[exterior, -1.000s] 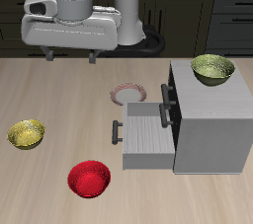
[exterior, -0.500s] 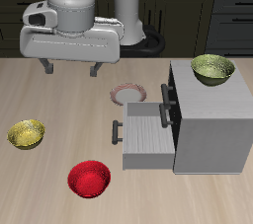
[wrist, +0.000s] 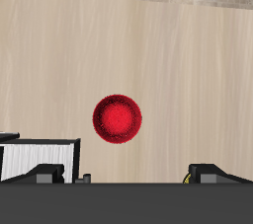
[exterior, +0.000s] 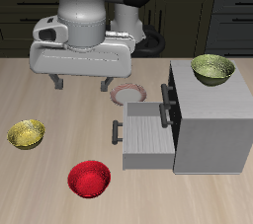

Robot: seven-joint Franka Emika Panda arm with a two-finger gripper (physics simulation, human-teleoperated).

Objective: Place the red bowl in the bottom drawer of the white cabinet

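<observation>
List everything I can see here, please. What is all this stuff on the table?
red bowl: one, bright red, on the table near its front edge, empty.
yellow-green bowls: two, one on the table away from the cabinet, one on the cabinet's top.
plate: one, white with a red rim, on the table behind the open drawer.
cabinet: one, light grey-white, on the table.
bottom drawer: one, light grey with a dark handle, pulled open, empty.
table: one, light wood.
gripper: one, grey, open, above the table, holding nothing.
</observation>
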